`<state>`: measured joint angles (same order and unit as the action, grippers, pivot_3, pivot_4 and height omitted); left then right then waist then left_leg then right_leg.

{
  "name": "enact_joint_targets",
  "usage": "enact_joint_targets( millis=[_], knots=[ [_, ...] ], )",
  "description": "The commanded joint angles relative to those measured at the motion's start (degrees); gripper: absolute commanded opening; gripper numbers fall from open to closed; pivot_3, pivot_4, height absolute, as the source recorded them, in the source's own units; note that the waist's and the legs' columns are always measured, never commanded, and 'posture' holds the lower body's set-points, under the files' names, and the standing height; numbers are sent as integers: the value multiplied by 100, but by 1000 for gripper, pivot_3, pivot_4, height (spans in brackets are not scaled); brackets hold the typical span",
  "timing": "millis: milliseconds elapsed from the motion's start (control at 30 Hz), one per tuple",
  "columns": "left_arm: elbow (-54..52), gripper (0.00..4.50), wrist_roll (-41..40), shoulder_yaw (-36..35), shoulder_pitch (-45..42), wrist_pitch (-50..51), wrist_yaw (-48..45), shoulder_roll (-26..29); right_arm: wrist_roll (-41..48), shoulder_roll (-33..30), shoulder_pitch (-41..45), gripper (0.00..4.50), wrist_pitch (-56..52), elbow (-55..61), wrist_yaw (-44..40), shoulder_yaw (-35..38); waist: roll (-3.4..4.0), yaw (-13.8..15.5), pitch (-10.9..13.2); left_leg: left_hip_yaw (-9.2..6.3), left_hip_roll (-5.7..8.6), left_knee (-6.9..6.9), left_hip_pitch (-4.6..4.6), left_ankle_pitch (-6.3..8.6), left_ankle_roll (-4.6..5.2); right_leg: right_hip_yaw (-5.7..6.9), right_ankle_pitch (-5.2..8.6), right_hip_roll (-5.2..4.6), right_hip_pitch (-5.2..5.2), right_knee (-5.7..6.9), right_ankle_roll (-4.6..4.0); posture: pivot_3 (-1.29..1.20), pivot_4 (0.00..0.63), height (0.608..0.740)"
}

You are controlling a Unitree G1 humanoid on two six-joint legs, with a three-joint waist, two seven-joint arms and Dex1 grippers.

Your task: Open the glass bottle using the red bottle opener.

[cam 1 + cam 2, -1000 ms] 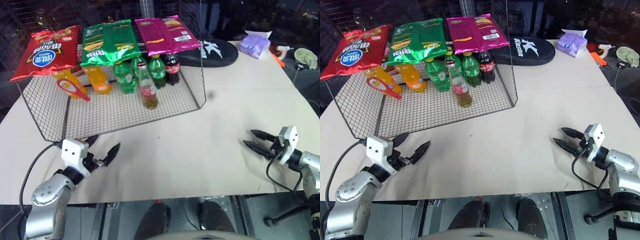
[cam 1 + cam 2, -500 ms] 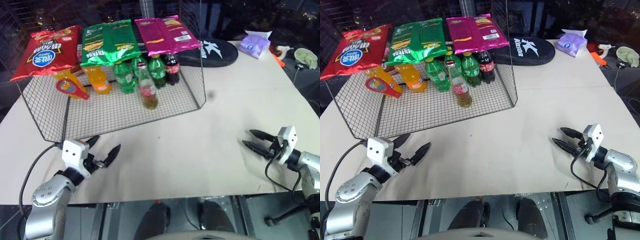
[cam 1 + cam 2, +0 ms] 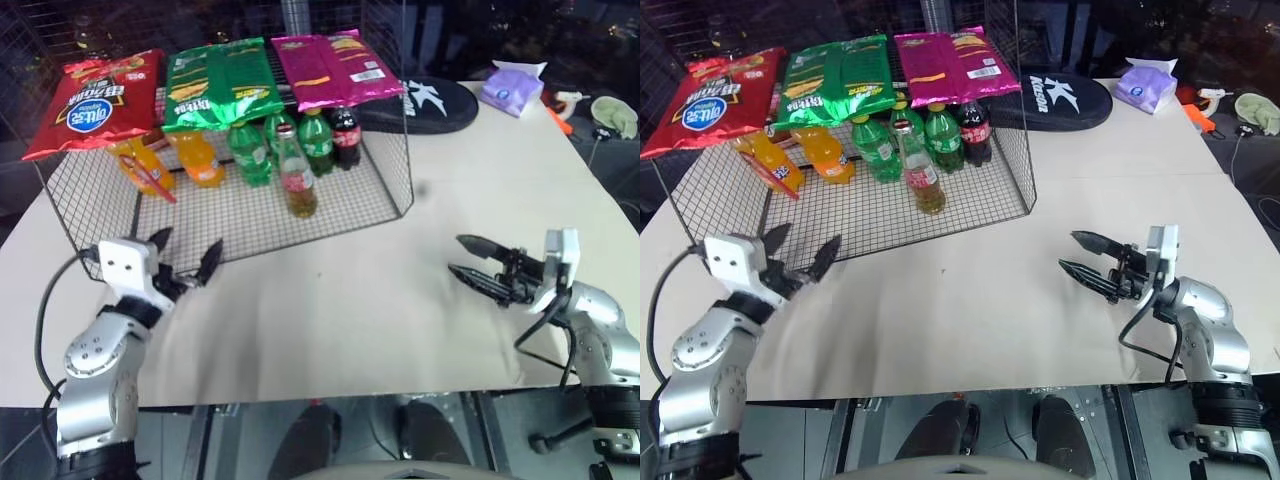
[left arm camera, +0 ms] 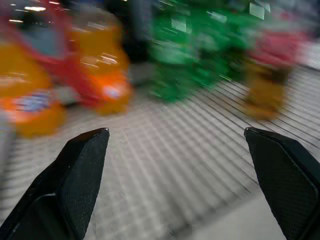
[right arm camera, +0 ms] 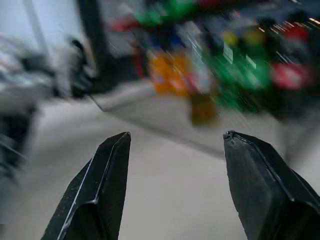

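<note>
Both empty grippers well short of the glass bottle [image 3: 297, 184].

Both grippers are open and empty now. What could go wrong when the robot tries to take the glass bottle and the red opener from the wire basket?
1. The glass bottle stands close in front of the green soda bottles; a reaching left gripper might knock them over.
2. The red bottle opener hangs in front of the orange bottles, so grasping it may push them or make it slip.
3. The wire basket rim lies in the way.

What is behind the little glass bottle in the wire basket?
Behind the glass bottle stand green soda bottles and one dark cola bottle. Snack bags lying over the basket top hide anything farther back.
</note>
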<state>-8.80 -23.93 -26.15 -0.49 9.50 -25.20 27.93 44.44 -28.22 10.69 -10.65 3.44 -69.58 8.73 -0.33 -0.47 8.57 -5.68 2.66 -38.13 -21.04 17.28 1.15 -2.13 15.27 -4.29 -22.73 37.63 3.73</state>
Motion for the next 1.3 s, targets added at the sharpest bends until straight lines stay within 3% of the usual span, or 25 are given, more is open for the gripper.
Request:
enact_joint_targets(
  millis=[33,400,800,900,1000,1267,1300],
  knots=[
    [155,4500,-243,-414,-360,114,335,41,767,196,182,2961,-473,561,273,202,-2,-1,1,-1,0,0,-1,0,0,1,0,0,-1,0,0,0,150,740],
    [979,4500,-563,-762,-1257,202,584,139,1028,359,202,2961,-724,785,297,269,-13,-6,8,-7,5,-1,-11,-12,-21,33,0,1,-9,1,0,0,150,740],
    [2465,4500,-294,-426,-2405,-294,-21,610,740,435,67,2961,-500,719,251,273,-20,-13,10,-9,9,-10,-30,-13,-23,37,0,13,-31,11,1,0,150,740],
    [2912,4500,-255,-374,-2752,-460,-167,666,650,468,43,2961,-405,681,267,282,-22,-22,9,-10,15,-27,-87,-16,-25,38,-1,13,-85,28,2,0,150,740],
    [3117,3760,-263,-353,-2881,-583,-273,675,590,500,22,3019,-327,663,288,289,-23,-32,9,-10,17,-28,-91,-16,-25,38,-1,12,-89,28,2,0,150,740],
    [3180,283,-262,-340,-2768,-698,-324,587,476,561,-62,3019,-170,600,302,297,-23,-38,8,-10,15,-27,-91,-17,-26,38,-1,13,-91,30,2,0,150,740],
    [3172,84,-269,-352,-2759,-709,-314,580,468,563,-61,3019,-154,584,298,294,-23,-37,8,-10,15,-27,-91,-17,-26,38,-1,13,-90,30,2,0,150,740]
  ],
)
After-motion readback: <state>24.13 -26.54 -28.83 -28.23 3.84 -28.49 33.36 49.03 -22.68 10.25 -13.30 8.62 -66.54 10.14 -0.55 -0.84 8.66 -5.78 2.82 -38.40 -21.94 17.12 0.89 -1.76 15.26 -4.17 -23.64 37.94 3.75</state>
